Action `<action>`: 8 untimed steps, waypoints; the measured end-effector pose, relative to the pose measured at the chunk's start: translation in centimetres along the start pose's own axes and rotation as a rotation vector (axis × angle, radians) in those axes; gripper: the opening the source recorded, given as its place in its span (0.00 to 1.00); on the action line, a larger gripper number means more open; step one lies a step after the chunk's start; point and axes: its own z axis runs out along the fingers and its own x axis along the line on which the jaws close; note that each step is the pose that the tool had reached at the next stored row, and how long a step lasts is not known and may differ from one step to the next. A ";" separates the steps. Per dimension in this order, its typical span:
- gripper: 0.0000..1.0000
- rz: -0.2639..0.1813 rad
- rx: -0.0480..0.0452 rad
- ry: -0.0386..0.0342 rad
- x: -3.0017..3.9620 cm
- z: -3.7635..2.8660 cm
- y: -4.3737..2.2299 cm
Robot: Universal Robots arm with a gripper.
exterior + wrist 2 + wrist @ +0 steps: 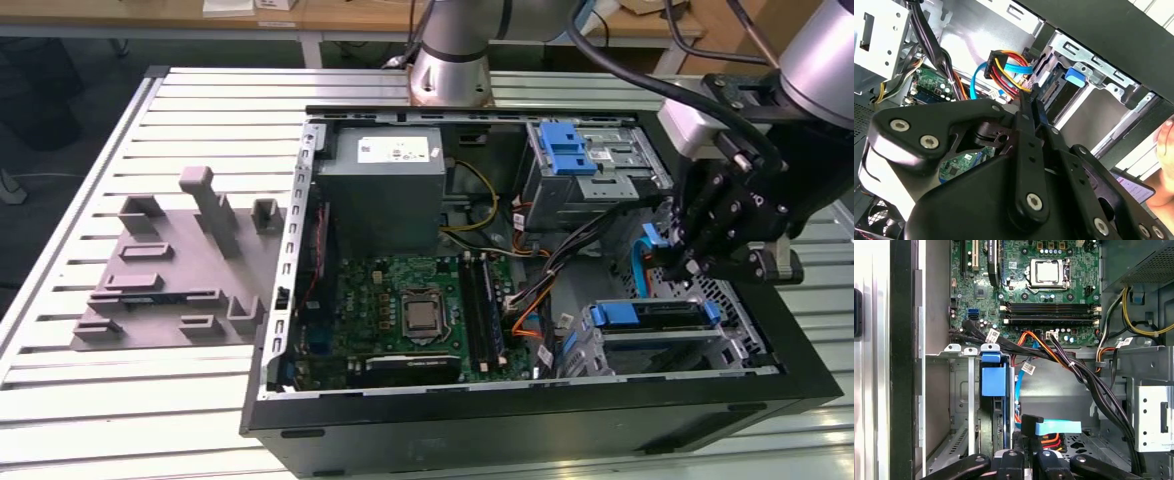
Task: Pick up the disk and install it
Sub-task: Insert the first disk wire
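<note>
Your pincer [707, 262] is hovering narrowly closed, holding nothing, above the seated disk [650, 315]; it risks snagging the blue data cable [1056, 427].

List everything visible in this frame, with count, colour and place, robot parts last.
Open black desktop computer case: one, lying on the slatted metal table.
Green motherboard: one, in the case floor, filled processor socket at its middle.
Large grey power-supply box: one, in the case's far corner.
Silver hard disk in its blue plastic carrier: one, seated in the drive cage at the exterior view's right.
Blue ridged plastic latch: one, on the far drive bay.
Grey moulded fixture plate: one, on the table at the exterior view's left.
Black pincer: one, above the case's right side, near the blue data cable.
</note>
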 end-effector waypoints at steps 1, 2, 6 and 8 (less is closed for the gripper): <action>0.16 0.000 0.0000 0.0000 0.10 0.00 0.00; 0.16 0.000 0.0000 0.0000 0.20 0.00 0.00; 0.16 0.000 0.0000 -0.0001 0.57 0.00 -0.02; 0.16 0.000 0.0000 0.0001 0.79 0.02 -0.03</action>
